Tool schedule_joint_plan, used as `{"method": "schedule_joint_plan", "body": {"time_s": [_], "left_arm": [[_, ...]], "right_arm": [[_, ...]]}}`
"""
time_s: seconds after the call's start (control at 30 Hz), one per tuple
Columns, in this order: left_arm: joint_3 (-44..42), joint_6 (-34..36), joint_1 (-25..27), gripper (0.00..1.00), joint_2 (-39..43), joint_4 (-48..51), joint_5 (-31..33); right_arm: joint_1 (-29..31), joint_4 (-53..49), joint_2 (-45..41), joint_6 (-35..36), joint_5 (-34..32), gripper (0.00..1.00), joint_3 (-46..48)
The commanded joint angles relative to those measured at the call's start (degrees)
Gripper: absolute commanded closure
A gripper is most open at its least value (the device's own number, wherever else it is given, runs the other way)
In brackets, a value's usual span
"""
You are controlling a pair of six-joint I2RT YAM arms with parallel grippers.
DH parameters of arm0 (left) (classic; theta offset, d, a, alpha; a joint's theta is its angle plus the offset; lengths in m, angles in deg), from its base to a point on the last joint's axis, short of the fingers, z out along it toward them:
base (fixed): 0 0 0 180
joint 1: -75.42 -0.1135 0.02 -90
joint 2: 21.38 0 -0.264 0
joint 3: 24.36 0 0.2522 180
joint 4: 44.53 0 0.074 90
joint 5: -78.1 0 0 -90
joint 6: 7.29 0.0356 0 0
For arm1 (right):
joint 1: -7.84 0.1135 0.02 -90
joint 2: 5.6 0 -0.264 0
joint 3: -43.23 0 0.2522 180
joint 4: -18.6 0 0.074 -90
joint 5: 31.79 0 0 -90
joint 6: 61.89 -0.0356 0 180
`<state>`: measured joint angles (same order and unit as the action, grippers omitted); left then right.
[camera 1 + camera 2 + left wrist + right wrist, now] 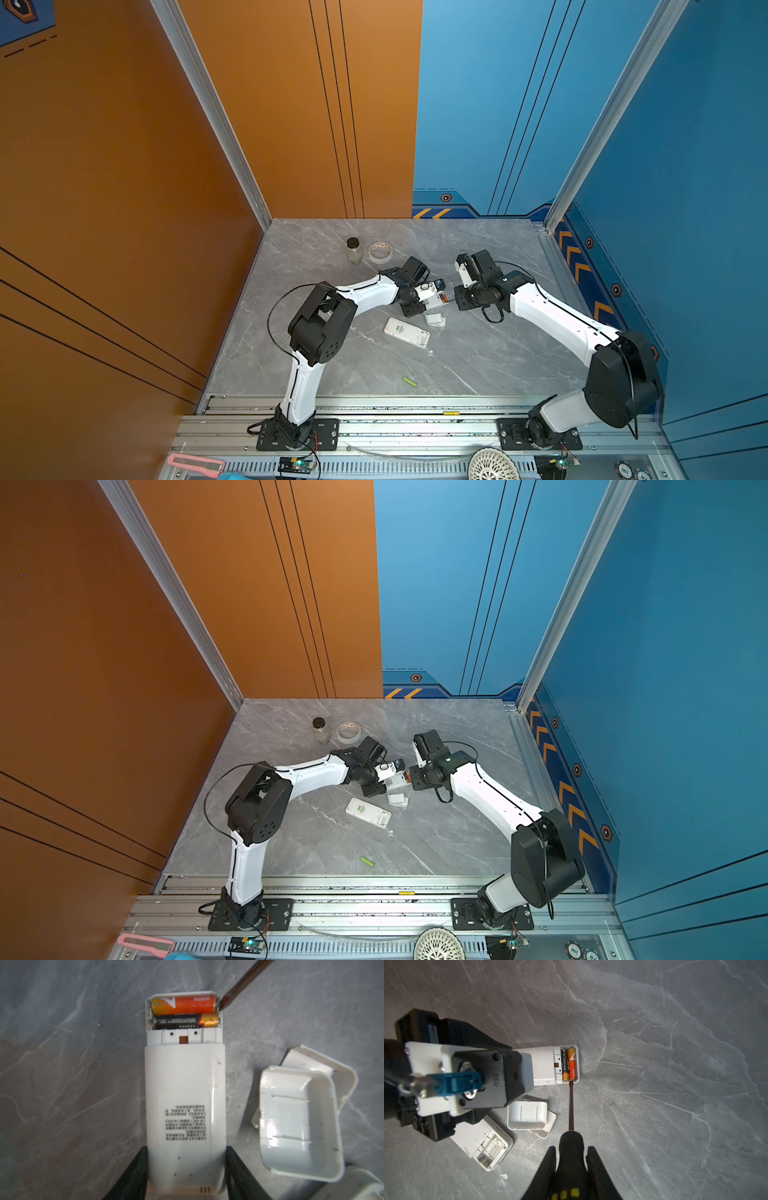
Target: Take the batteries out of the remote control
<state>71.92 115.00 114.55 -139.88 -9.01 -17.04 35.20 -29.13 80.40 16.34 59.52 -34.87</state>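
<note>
My left gripper is shut on the lower end of a white remote control, held flat just above the table near its middle. Its battery bay is open. Inside lie an orange-red battery at the outer end and a black-and-orange one beside it. My right gripper is shut on a black-and-yellow screwdriver handle; the screwdriver's shaft points at the remote, and its tip touches the end of the orange-red battery. A green battery lies loose near the table's front edge.
A second white remote lies on the table below the held one, its back bay open. Two white covers rest stacked beside it. A dark-lidded jar and a tape roll stand at the back left.
</note>
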Motion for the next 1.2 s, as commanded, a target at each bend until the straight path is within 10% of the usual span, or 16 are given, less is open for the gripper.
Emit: {"method": "schedule_joint_plan", "body": {"time_s": [0.0, 0.37, 0.83, 1.17], "left_arm": [[-2.28, 1.37, 0.94, 0.93, -0.07, 4.56, 0.13], [-2.83, 1.88, 0.94, 0.97, 0.46, 4.84, -4.17], [-2.09, 3.98, -0.29, 1.0, 0.02, 9.99, -16.98], [-1.22, 4.53, -0.59, 1.0, -0.82, 11.5, -20.37]], "right_arm": [[-0.29, 0.03, 1.0, 0.34, -1.0, 1.0, 0.04], [1.19, 4.65, 2.06, -1.01, -5.08, 1.0, 2.6], [10.17, 53.0, -0.4, -8.09, -19.43, 1.0, 32.48], [10.6, 61.39, 1.31, -8.28, -20.81, 1.0, 32.74]]}}
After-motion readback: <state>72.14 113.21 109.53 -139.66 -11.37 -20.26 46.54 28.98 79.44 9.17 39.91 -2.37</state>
